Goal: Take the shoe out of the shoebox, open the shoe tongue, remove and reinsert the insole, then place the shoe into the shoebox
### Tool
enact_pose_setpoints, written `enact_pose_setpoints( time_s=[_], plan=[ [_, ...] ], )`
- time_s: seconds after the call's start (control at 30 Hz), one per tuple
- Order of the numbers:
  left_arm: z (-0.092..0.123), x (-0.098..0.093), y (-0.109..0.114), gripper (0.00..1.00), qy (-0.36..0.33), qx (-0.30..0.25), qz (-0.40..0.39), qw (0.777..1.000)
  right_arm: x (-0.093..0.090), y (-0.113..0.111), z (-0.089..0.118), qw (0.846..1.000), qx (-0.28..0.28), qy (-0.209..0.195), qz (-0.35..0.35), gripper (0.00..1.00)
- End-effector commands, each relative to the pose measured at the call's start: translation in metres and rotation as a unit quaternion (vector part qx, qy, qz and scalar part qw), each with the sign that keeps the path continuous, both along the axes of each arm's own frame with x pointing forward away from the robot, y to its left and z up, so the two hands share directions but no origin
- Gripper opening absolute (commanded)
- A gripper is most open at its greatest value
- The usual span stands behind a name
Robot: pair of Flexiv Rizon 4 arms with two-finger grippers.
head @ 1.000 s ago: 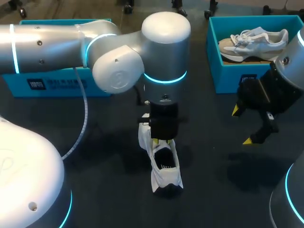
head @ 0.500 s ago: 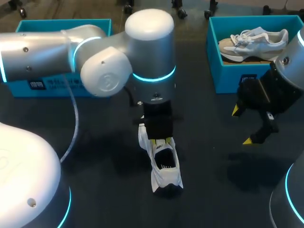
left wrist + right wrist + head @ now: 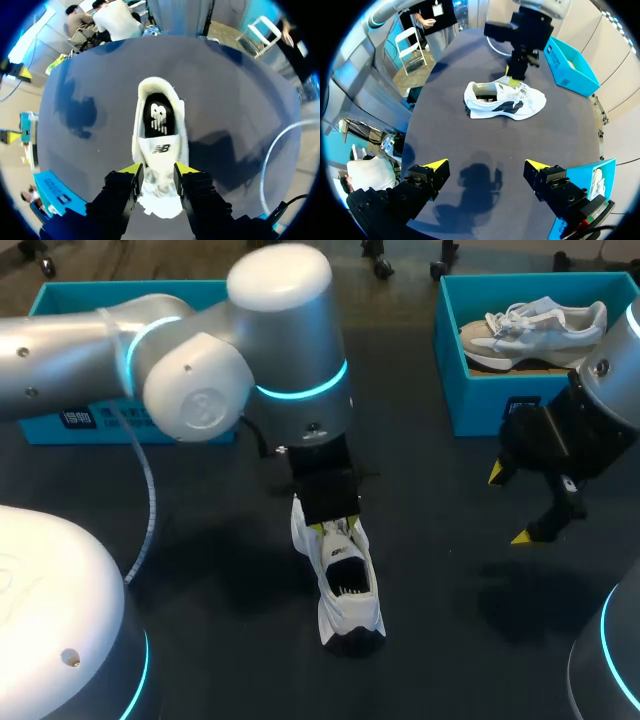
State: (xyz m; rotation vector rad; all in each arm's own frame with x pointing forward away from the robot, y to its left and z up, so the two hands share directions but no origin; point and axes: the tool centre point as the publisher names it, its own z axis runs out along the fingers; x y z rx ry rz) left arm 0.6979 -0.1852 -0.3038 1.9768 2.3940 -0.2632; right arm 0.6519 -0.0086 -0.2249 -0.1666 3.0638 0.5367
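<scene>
"White shoe [image 3: 345,585], where is it sitting?"

"It is standing upright on its sole in the middle of the dark table [image 3: 440,580], out of both boxes. Its heel is pointing near and its toe far, and its black-lined opening is facing up."

"What is holding it?"

"The left gripper [image 3: 335,528] is sitting on the laced part, just beyond the opening. In the left wrist view its yellow fingertips [image 3: 131,169] are pressing on that white upper from both sides, so it is pinching the shoe there."

"What is the other arm doing?"

"The right gripper [image 3: 510,505] is hanging above the table to the right of the shoe, well apart from it. Its fingers are spread wide and are gripping nothing. Its shadow is falling on the bare surface beneath it."

"How is the surface looking?"

"It is showing as a dark, matte sheet, with soft shadows lying around the shoe. A grey cable [image 3: 152,502] from the left arm is drooping over its left part."

"And the boxes?"

"The left shoebox [image 3: 60,425], teal, is sitting at the far left. The left arm is hiding most of it, so I cannot tell what is inside. The right shoebox [image 3: 450,360], also teal, is standing at the far right, and a second shoe [image 3: 535,325], pale grey and white, is lying inside it."
</scene>
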Motion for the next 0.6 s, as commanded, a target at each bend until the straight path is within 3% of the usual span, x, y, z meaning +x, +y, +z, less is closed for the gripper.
enact_pose_setpoints(
  time_s=[0.03,0.07,0.1,0.2,0.53,0.6],
  plan=[
    [0.026,-0.003,0.008,0.91,0.002,0.029,0.04,0.999,0.001,0.001,-0.001,1.0,-0.001,0.001,0.0,1.0],
    [0.026,-0.003,0.008,1.0,0.0,0.037,0.053,0.998,0.001,0.001,-0.001,1.0,-0.001,0.001,0.0,1.0],
    [0.028,-0.003,0.009,1.0,-0.002,0.039,0.072,0.997,0.001,0.001,-0.001,1.0,-0.001,0.001,0.0,1.0],
    [0.044,-0.005,0.012,1.0,-0.097,0.041,0.114,0.988,0.001,0.001,-0.001,1.0,-0.001,0.001,0.0,1.0],
    [0.044,-0.005,0.012,1.0,-0.097,0.041,0.114,0.988,0.001,0.001,-0.001,1.0,-0.001,0.001,0.0,1.0],
    [0.042,-0.004,0.013,1.0,-0.072,0.052,0.133,0.987,0.001,0.001,-0.001,1.0,-0.001,0.001,0.0,1.0]
  ],
)
